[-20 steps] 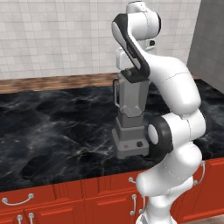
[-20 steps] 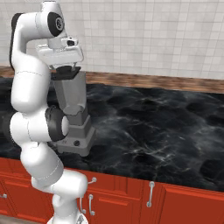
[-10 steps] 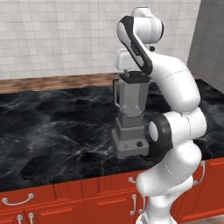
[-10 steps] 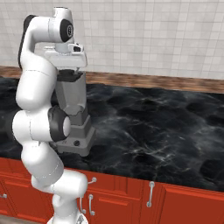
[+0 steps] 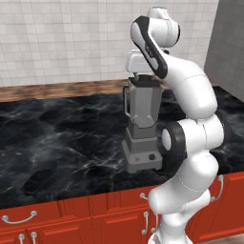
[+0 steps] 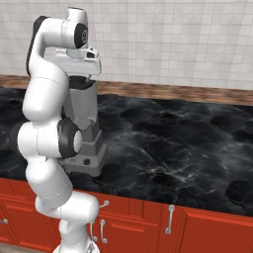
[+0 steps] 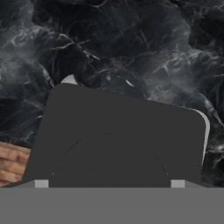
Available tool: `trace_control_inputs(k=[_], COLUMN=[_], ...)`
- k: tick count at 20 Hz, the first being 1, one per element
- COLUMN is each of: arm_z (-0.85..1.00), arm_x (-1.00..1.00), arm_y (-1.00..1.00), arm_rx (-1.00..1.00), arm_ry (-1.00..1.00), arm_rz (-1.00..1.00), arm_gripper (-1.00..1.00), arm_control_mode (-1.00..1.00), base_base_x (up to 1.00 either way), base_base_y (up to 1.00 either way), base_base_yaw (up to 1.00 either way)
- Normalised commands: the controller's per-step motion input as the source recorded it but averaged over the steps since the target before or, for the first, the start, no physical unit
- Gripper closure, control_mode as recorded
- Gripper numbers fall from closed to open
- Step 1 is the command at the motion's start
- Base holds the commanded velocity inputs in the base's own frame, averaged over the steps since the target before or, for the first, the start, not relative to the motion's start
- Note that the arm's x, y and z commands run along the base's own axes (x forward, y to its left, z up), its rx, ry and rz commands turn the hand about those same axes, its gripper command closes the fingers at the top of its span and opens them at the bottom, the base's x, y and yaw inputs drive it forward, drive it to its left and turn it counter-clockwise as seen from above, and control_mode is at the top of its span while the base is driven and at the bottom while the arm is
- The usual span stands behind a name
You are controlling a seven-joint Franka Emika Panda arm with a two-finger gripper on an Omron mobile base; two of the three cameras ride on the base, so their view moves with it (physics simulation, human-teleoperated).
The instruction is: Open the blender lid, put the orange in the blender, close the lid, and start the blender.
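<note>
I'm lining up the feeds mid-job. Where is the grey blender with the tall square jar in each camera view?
Left base view: the grey blender with the tall tapered jar stands right of centre on the black marble counter, beside the arm.
Right base view: the blender is left of centre, partly behind the arm.
Hand view: its dark square lid is seen from above, low in frame.
Shared landmark: the counter.

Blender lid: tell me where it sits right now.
The blender lid sits atop the blender jar on the black counter, directly under the gripper; it appears large in the hand view.
</note>
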Motion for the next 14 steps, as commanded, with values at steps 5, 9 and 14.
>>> trace_control_inputs(k=[5, 9, 14], arm_z=[-0.14, -0.46, -0.58], arm_x=[0.03, 0.02, 0.00], arm_y=[0.00, 0.00, 0.00], arm_rx=[0.04, 0.00, 0.00], arm_ry=[-0.16, -0.10, -0.17], arm_rz=[-0.02, 0.00, 0.00], arm_gripper=[1.00, 1.00, 1.00], arm_control_mode=[-1.00, -1.00, -1.00], base_base_x=[0.00, 0.00, 0.00], base_base_y=[0.00, 0.00, 0.00], base_base_yaw=[0.00, 0.00, 0.00])
